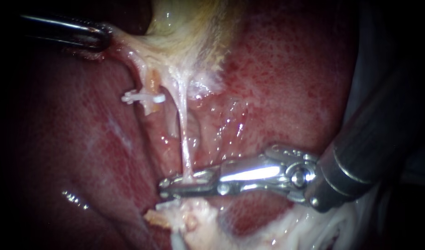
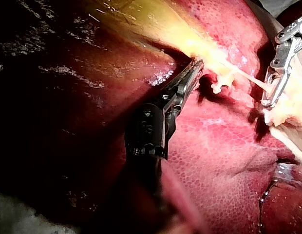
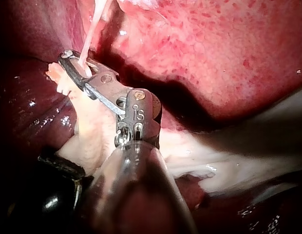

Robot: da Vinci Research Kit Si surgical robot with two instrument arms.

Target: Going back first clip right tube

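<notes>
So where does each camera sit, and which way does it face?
Endoscope: close over the liver, facing a clip and a thin tube; left instrument and right instrument show.
Left wrist: on the left arm, looking along its instrument to the gallbladder it holds.
Right wrist: on the right arm, looking along its instrument at the thin tube.
Shared: all show the right instrument and thin tube.

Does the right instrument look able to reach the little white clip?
Probably yes: nothing lies between the right instrument and the clip, but a thin tube crosses its tip and would need care.
</notes>
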